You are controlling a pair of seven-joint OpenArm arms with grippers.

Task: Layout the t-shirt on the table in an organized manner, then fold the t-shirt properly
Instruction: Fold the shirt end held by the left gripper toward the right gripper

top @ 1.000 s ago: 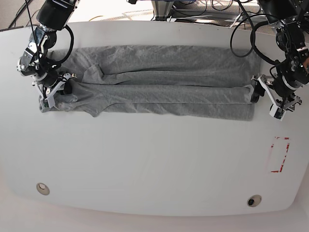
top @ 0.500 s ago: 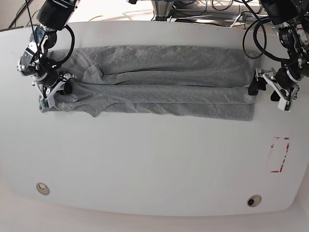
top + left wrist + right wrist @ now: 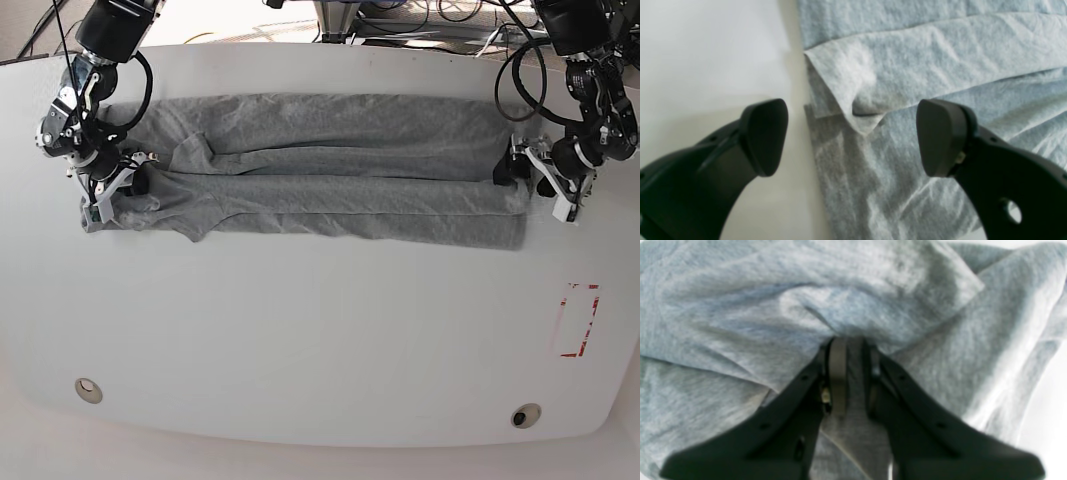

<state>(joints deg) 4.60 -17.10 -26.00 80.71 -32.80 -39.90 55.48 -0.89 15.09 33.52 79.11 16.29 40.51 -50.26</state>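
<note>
1. Across the upper half of the white bench (image 3: pixel 320 330), the t-shirt (image 3: pixel 330 165) lies as a long grey band folded lengthwise, running from 9 o'clock to 3 o'clock in the base view, with several layered edges showing along its length.
2. At the band's 9 o'clock end, the right gripper (image 3: pixel 112 190) sits low on the cloth; the right wrist view shows its fingers (image 3: pixel 838 373) clenched on a pinch of grey fabric, with bunched folds rising just past the tips.
3. At the 3 o'clock end, the left gripper (image 3: pixel 545 178) hangs at the shirt's end, with its fingers (image 3: pixel 765 135) spread wide and released, grasping nothing.
4. From the left wrist view, one finger is over bare bench and the other over the cloth, and a folded corner of fabric (image 3: pixel 867 123) points down between them without touching either.
5. That same view shows the shirt's end edge running roughly 12 to 6 o'clock, with an upper layer folded over a lower one.
6. A loose flap, perhaps a sleeve (image 3: pixel 195 155), is creased near the 9 o'clock end of the band.
7. Toward 4 o'clock on the bench is a red dashed rectangle mark (image 3: pixel 578 320), well apart from the shirt.
8. Two small round grommets sit near the bench's 6 o'clock edge, one at 7 o'clock (image 3: pixel 88 387) and one at 5 o'clock (image 3: pixel 522 415).
</note>
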